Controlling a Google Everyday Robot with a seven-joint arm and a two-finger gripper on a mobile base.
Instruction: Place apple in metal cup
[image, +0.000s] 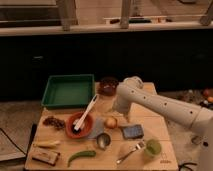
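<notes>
The apple (110, 122), small and yellow-orange, lies on the wooden table (150, 120) near its middle, just right of a red plate. The metal cup (103, 140), silver-grey with a dark interior, stands upright a short way in front of the apple and slightly to its left. My white arm reaches in from the right and bends down. The gripper (121, 117) hangs just right of the apple, close above the table, and nothing shows in its grasp. The apple is outside the cup.
A green tray (69, 91) and a dark bowl (107, 85) sit at the back. The red plate (80, 125) holds a white utensil. A blue sponge (133, 131), a light green cup (153, 147), a fork (131, 151), a long green vegetable (81, 157) and snacks at the left crowd the front.
</notes>
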